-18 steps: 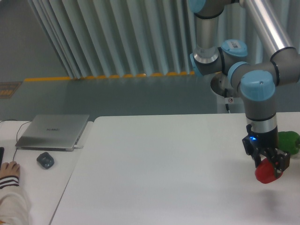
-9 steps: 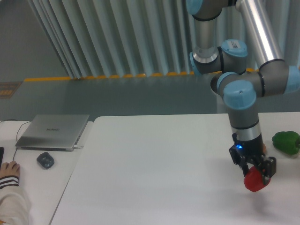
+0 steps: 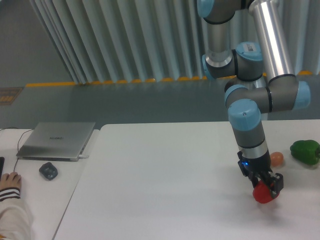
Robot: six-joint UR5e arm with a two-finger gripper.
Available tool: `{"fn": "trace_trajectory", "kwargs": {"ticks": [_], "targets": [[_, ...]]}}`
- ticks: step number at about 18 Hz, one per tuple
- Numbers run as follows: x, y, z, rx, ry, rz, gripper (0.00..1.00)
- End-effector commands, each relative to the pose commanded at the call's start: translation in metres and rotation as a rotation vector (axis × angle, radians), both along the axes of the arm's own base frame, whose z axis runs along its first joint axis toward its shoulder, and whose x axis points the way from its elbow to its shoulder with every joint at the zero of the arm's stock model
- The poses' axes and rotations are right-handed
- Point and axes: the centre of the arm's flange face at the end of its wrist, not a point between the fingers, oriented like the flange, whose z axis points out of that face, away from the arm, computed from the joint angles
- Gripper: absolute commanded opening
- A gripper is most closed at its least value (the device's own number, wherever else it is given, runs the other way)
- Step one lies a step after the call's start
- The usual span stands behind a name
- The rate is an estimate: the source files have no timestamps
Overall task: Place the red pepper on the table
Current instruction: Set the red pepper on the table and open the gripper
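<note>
1. I see my arm (image 3: 252,107) bent over the right part of the white counter (image 3: 165,175).
2. The end effector (image 3: 265,186) points down and pinches the red pepper (image 3: 263,193) between its two fingers.
3. A small blue light glows on the end effector, just above the fingers.
4. The red pepper is over the counter. I cannot tell if it touches the top or hangs clear of it.
5. A soft shadow lies on the counter just beside the red pepper.
6. A small orange ball (image 3: 276,159) sits on the counter, near the red pepper, a bit behind it and to the right.
7. A green pepper (image 3: 305,152) lies farther right of the red pepper, near the edge of my view, past the ball.
8. Far to the left of the red pepper there is a second desk (image 3: 37,200) next to the counter.
9. A closed gray laptop (image 3: 56,140) lies on that desk, and a dark mouse (image 3: 48,171) sits just in front of it.
10. A person's hand (image 3: 10,179) with a striped sleeve rests on the desk, left of the mouse.
</note>
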Motion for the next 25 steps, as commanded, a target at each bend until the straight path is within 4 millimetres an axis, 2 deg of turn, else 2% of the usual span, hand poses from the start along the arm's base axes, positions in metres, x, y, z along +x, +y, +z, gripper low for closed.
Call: {"fn": "trace_trajectory", "kwargs": {"ticks": [1, 2, 4, 7, 9, 10, 11, 15, 17, 21, 24, 25], "targets": [[-0.001, -0.001, 0.000, -0.010, 0.013, 0.007, 0.54], [-0.003, -0.002, -0.002, -0.019, 0.023, 0.019, 0.54], [-0.004, -0.002, -0.006, -0.043, 0.045, 0.026, 0.67], [-0.003, 0.000, -0.006, -0.055, 0.067, 0.032, 0.70], [-0.003, 0.000, -0.006, -0.055, 0.070, 0.036, 0.75], [-0.003, 0.000, -0.006, -0.056, 0.070, 0.034, 0.91], [-0.003, 0.000, -0.006, -0.054, 0.071, 0.034, 1.00], [-0.007, 0.005, 0.006, -0.031, 0.088, 0.028, 1.00], [-0.014, 0.006, 0.028, -0.012, 0.111, 0.000, 1.00], [-0.018, -0.005, 0.046, -0.080, 0.099, -0.209, 1.00], [-0.021, -0.015, 0.062, -0.101, 0.018, -0.368, 1.00], [-0.019, -0.017, 0.073, -0.138, -0.027, -0.407, 1.00]]}}
